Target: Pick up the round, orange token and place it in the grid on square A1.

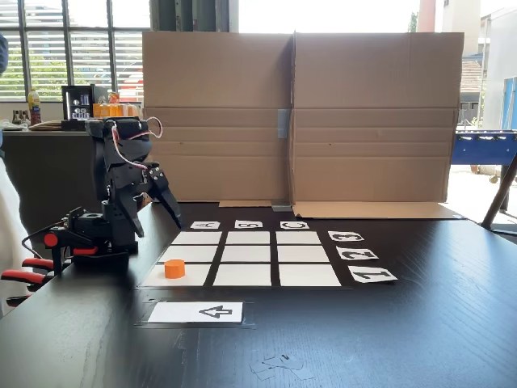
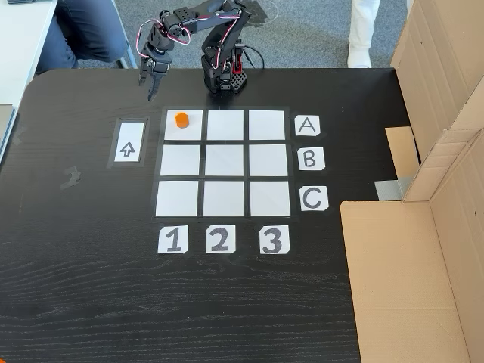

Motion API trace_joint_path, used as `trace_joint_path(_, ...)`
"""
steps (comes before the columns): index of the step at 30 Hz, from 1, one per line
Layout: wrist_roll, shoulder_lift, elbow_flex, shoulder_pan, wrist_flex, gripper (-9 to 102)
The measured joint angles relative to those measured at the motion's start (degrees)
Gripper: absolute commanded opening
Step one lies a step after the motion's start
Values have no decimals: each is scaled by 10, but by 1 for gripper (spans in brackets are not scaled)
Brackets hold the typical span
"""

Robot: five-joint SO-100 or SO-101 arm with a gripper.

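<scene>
token (image 2: 181, 119) on square A1 (image 2: 183, 130), gripper (image 2: 153, 91) raised nearby, apart

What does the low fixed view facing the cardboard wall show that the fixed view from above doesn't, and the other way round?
Table-height fixed view: windows and red clamp handles. Fixed view from above: a seated person's dark trousers. Both fixed views: the short orange plastic token on corner square A1 of the white paper grid, the white arrow card, and the black gripper beside the grid.
</scene>
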Motion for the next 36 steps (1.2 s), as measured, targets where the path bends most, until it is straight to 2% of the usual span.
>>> trace_joint_path(9, 0, 140, -9, 79, 33, 29)
trace_joint_path(22, 0, 334, -8, 182, 149, 22)
trace_joint_path(36, 0, 501, 77, 265, 175, 11)
